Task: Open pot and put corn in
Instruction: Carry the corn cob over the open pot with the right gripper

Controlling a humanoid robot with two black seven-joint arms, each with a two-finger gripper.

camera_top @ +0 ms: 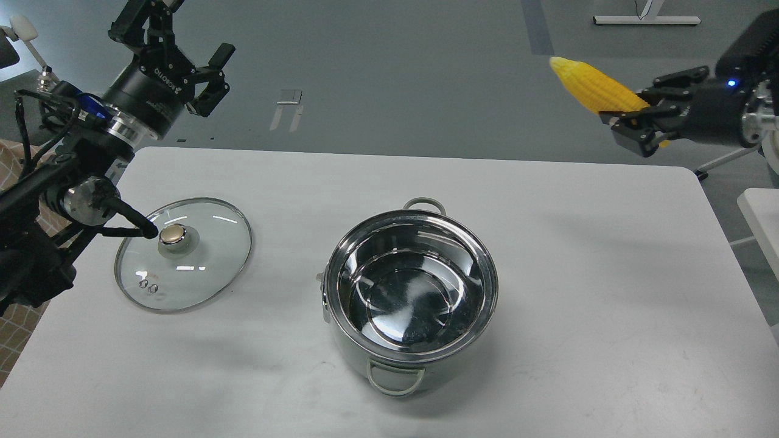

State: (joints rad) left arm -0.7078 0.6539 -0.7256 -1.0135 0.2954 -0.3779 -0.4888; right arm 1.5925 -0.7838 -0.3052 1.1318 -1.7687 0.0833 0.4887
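Lid (185, 252) of glass lies flat on the table (578, 292) at left, knob up, apart from the pot. Left gripper (193, 64) hangs above the far-left table edge, fingers spread wide, empty. Pot (411, 292) stands open at centre, inside bare. Right gripper (633, 125), far right and raised, is clamped on the thick end of the corn (593, 86), tip pointing left. Judgement: cob stiff, light, kernels ridged but likely slippery; the thick-end hold suits it.

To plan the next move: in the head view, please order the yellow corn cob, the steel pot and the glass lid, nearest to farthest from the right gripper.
1. Yellow corn cob: held in the right gripper.
2. Shiny steel pot: table centre, open.
3. Round glass lid: far left.
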